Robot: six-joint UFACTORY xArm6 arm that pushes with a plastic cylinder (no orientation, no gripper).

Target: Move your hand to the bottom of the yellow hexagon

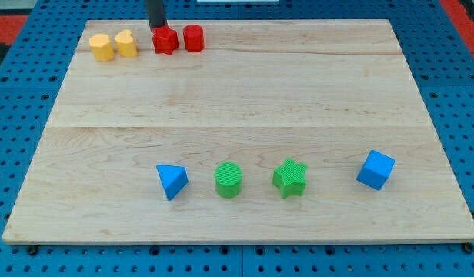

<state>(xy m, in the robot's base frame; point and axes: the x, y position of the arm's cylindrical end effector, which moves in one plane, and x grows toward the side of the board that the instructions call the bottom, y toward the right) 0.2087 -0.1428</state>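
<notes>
The yellow hexagon (pixel 101 47) sits at the view's top left of the wooden board, with a second yellow block (pixel 126 43) close to its right side. My tip (pixel 157 28) is at the view's top, just above and left of the red star-like block (pixel 165 41), to the right of both yellow blocks. A red cylinder (pixel 193 38) stands right of the red star. The rod comes down from the top edge of the view.
Near the view's bottom stand a blue triangle (pixel 171 181), a green cylinder (pixel 228 179), a green star (pixel 289 178) and a blue cube (pixel 375 169). The wooden board (pixel 237 100) lies on a blue pegboard.
</notes>
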